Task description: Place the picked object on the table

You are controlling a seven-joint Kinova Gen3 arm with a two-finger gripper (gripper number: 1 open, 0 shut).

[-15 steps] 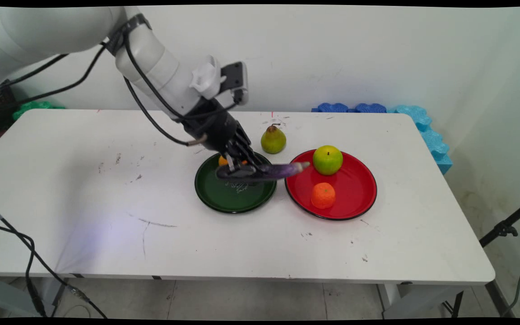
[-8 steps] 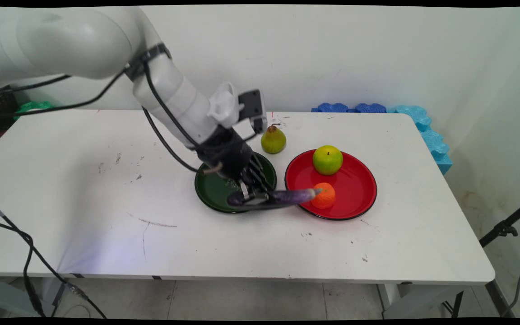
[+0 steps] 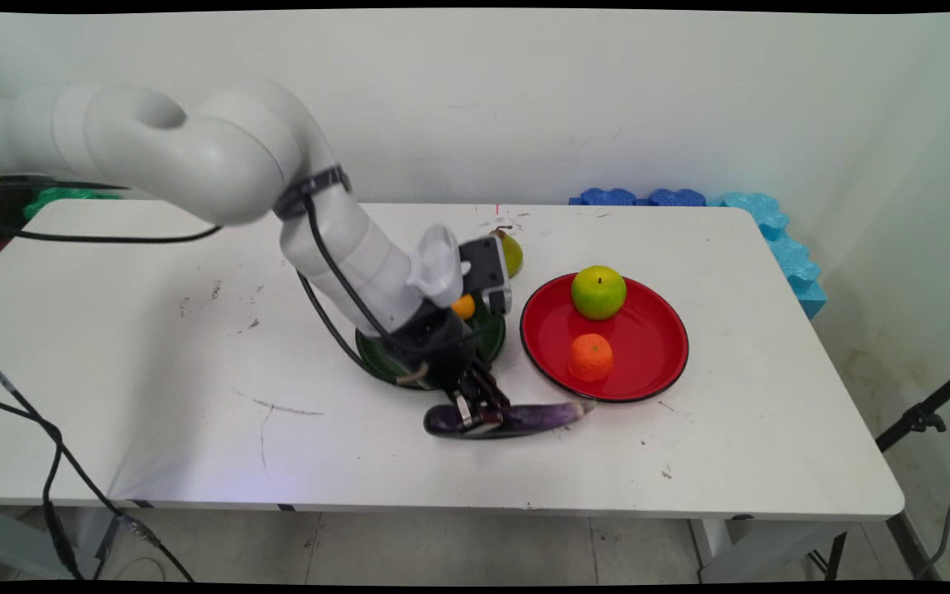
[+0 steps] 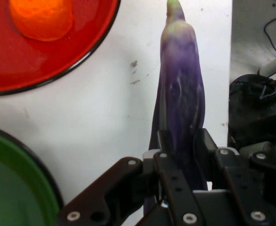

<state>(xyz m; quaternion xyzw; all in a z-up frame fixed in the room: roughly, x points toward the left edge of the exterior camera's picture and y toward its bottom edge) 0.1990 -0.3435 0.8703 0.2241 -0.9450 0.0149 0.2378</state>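
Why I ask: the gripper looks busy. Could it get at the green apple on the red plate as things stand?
Probably not: the gripper is shut on the eggplant, so its fingers are taken. The green apple itself sits uncovered at the red plate's far side.

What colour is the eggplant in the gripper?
The eggplant is glossy purple, paling to a greenish tip; the hand view shows it best, clamped in the gripper.

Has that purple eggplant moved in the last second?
Yes. The eggplant, held in the pincer, came from above the green plate toward the table's near edge.
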